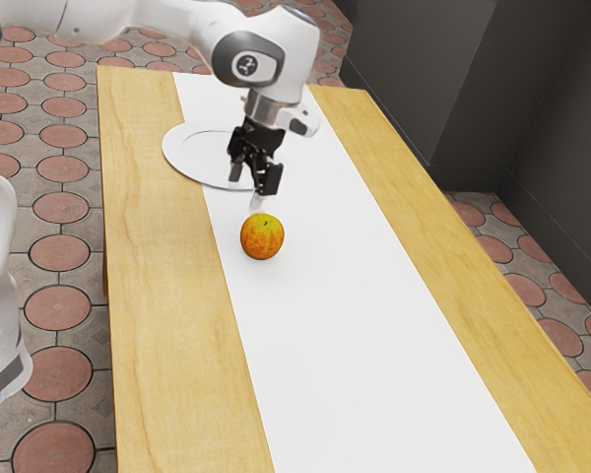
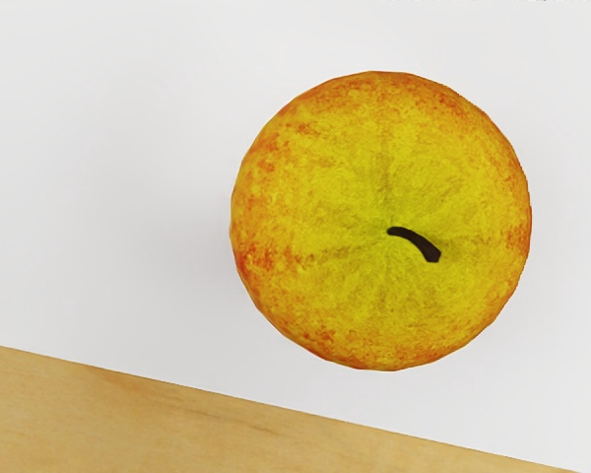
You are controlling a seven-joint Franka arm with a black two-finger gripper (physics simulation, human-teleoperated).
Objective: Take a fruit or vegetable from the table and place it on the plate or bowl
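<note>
**Hand poised over the apple, nothing gripped yet**

The round yellow-and-red apple with a short dark stem [image 1: 262, 236] sits upright on the white strip [image 1: 355, 345] that runs down the middle of the light wooden desk [image 1: 148, 296]. It is near the flat white round plate [image 1: 192, 148] but clear of its rim. The black two-finger hand [image 1: 254, 189] hangs just above the apple, over the stretch between fruit and plate. Its fingers stand apart and hold nothing. From the wrist view, the apple [image 2: 379, 222] is seen from above, stem up, with the wooden edge of the desk close beside it.

The apple is likely firm and fairly light, with a smooth, rounded skin that gives flat fingers little to bite on. It could roll or squirt sideways if pinched off-centre or too high on the curve. The safest hold is probably across its widest girth, one finger on each side at mid-height, with the stem left between them and untouched. A moderate squeeze should do, as the flesh would bruise rather than break.

The pickup is not yet done. The hand seems to need centring over the fruit before descending, since the apple sits off to one side under the wrist camera.
</note>
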